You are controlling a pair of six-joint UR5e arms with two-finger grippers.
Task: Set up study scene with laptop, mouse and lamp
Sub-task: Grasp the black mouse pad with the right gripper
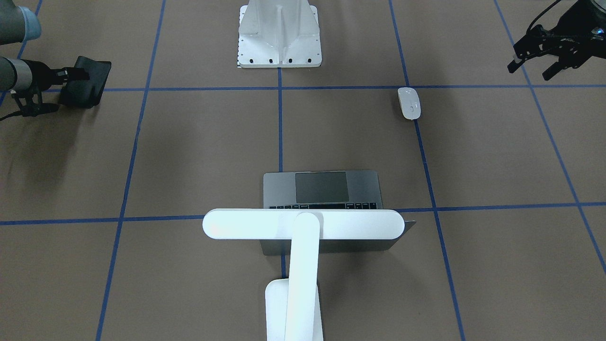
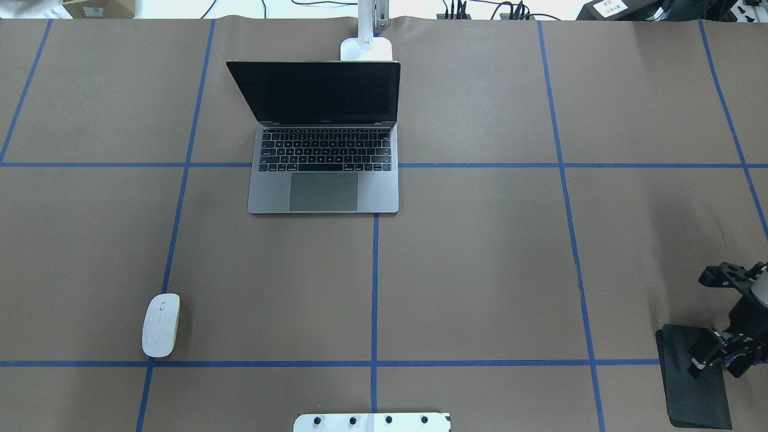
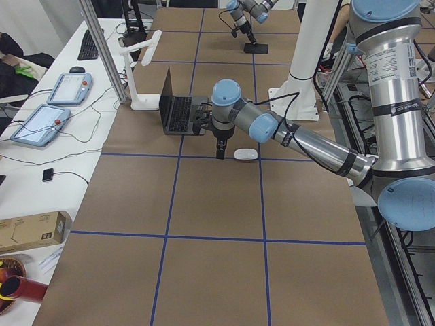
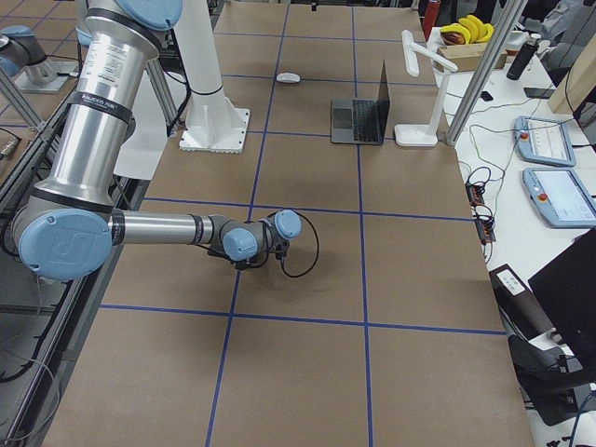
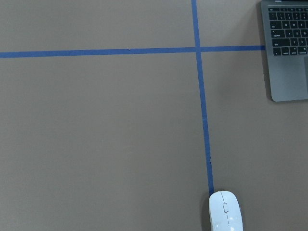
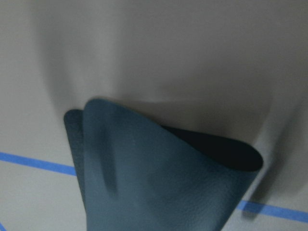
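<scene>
The open grey laptop point(image 2: 324, 192) sits at the table's far middle, screen dark. The white lamp point(image 1: 303, 225) stands behind it, its light bar over the lid; its base shows in the overhead view point(image 2: 366, 49). The white mouse point(image 2: 161, 324) lies alone on the near left by a blue tape line, and shows at the bottom of the left wrist view point(image 5: 224, 211). My left gripper point(image 1: 532, 68) is open and empty, above the table to the left of the mouse. My right gripper point(image 2: 705, 357) is open and starting to close on the edge of a black mat point(image 2: 693, 384) at the near right; the mat curls up in the right wrist view point(image 6: 163, 183).
The white ribbed mount point(image 1: 279, 38) stands at the near middle edge, its foot plate showing in the overhead view point(image 2: 372, 422). Blue tape lines grid the brown table cover. Side tables with tablets point(image 3: 41, 122) and cables lie beyond the far edge.
</scene>
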